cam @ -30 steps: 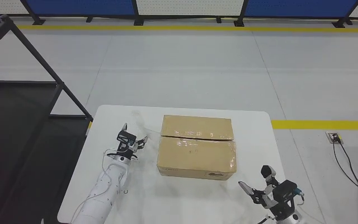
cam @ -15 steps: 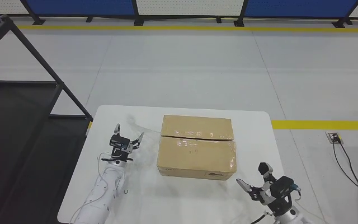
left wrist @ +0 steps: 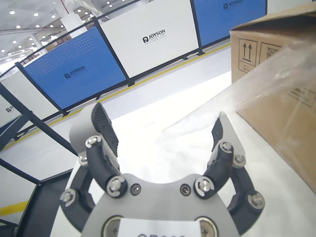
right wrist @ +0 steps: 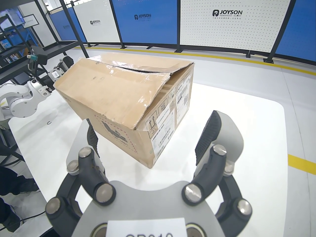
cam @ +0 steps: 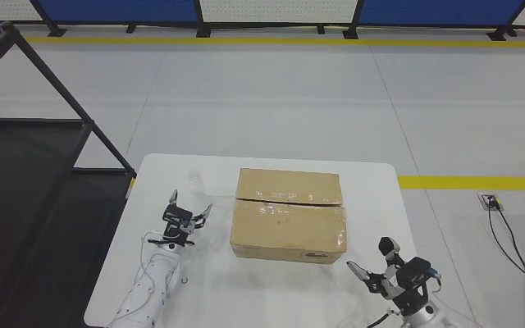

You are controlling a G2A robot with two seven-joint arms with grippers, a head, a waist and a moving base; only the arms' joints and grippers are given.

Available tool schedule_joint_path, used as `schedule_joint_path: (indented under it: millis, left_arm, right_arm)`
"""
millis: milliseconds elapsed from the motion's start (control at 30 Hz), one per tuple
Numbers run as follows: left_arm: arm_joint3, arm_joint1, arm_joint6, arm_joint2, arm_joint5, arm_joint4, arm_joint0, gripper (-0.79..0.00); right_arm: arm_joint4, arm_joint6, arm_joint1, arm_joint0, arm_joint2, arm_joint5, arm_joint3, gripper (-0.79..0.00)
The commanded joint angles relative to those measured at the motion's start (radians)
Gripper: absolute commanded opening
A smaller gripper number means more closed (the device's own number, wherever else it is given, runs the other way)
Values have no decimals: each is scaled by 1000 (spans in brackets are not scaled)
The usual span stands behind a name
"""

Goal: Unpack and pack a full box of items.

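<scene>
A brown cardboard box (cam: 287,215) stands in the middle of the white table (cam: 369,184), flaps down, the top seam split and one corner flap lifted (right wrist: 158,92). My left gripper (cam: 187,211) is open just left of the box, a little apart from its side (left wrist: 276,57). A clear strip of tape (left wrist: 266,85) clings to the box's left side and stretches out to the left over the table. My right gripper (cam: 371,259) is open near the table's front right corner, facing the box's labelled end (right wrist: 170,117) with nothing between its fingers.
A black metal shelf frame (cam: 57,139) stands off the table's left edge. Bare table lies in front of the box and to its right (right wrist: 246,114). Blue and white partition panels (right wrist: 222,13) line the far side of the floor.
The left gripper has shifted slightly left and nearer the table's front, away from the box. The right gripper has stayed about where it was. The box has not moved.
</scene>
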Motion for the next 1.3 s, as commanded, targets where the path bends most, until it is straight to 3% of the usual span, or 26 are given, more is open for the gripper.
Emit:
schedule_joint_path:
  millis: [0,667,900,1267]
  left_arm:
    - [16,-5,-22,11,-24,-7,-10,0]
    - [269,-86,-40,107,-43,-105,-172,0]
    - [322,-110,-10,113,34,-143,-202,0]
    - [328,-100,128,63,102,-189,-206,0]
  right_arm:
    - [-1,0,0,-4,1,2,-2,0]
    - [-2,1,2,-40,16,22,-30,0]
    - [-4,3,2,-40,14,23,-33,0]
    - [-3,10,2,-29,7,20,-32,0]
